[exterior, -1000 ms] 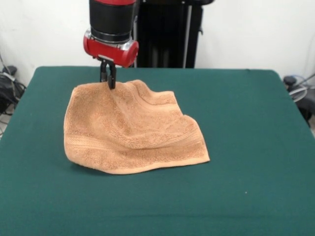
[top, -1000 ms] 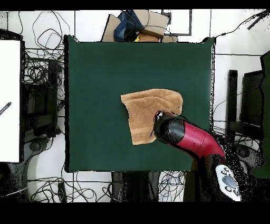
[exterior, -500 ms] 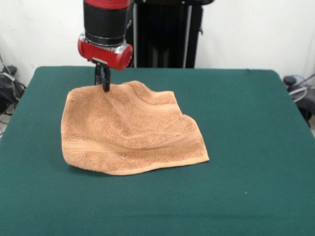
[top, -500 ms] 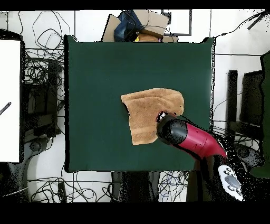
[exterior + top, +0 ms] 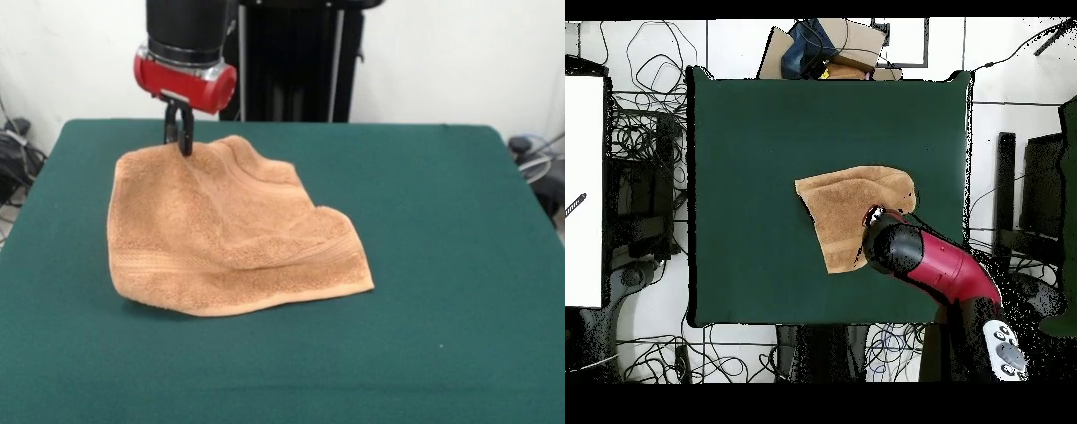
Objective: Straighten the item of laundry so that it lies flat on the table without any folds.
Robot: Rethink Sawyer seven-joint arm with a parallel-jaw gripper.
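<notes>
The item of laundry (image 5: 231, 231) is an orange-tan terry towel with band stripes, lying rumpled on the green table (image 5: 441, 230). My gripper (image 5: 180, 141) is shut on the towel's far left edge and holds that part lifted off the table. From there the cloth slopes down in a raised ridge toward the near right corner, which rests on the table. In the overhead view the towel (image 5: 840, 205) shows left of the red and black arm, which hides the gripper and the pinched edge.
Cables and dark equipment lie on the floor off both table sides (image 5: 18, 155). A cardboard box and a blue thing (image 5: 820, 48) sit beyond the table's far edge in the overhead view. A white panel (image 5: 583, 190) stands to the left.
The gripper has risen and shifted left in the front view, pulling the towel's far edge up with it. The towel's left side now hangs steeper.
</notes>
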